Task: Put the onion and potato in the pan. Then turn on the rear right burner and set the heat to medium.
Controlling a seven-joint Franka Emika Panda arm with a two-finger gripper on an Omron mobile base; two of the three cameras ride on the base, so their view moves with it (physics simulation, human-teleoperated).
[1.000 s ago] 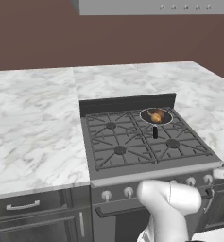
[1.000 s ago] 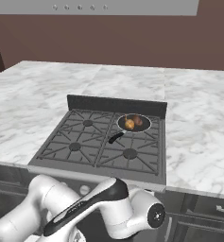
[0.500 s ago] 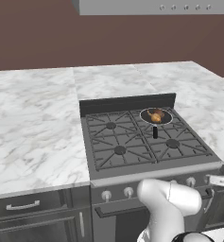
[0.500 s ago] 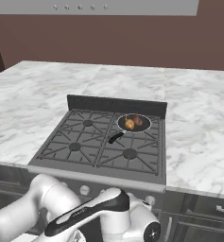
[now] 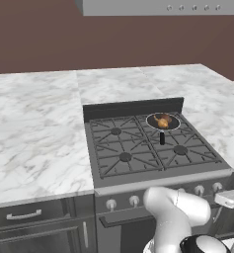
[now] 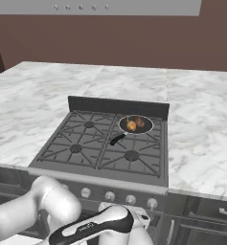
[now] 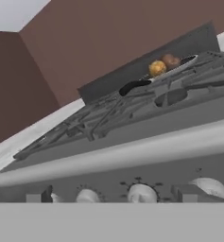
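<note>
The pan [image 6: 146,128] stands on the rear right burner [image 5: 179,130] of the stove, its black handle [image 6: 117,139] pointing toward the front. Inside it lie the golden onion [image 6: 131,126] and, beside it, the reddish-brown potato [image 6: 140,122]. From the hand view both show over the pan's rim: onion [image 7: 157,68], potato [image 7: 170,60]. My gripper [image 7: 112,197] hangs low in front of the stove's knob panel, open, with nothing between its fingers. Three pale knobs [image 7: 142,193] face it just ahead.
The stove's other burners [image 5: 124,157] are bare. A row of knobs [image 6: 110,197] runs along the front panel. Marble counter [image 5: 34,133] spreads to both sides, and a low black backguard [image 6: 117,105] stands behind the stove. A drawer handle [image 5: 23,215] sits at lower left.
My arm has sunk a little lower in front of the stove. The jaws stay open, and the pan, onion and potato have not moved.
</note>
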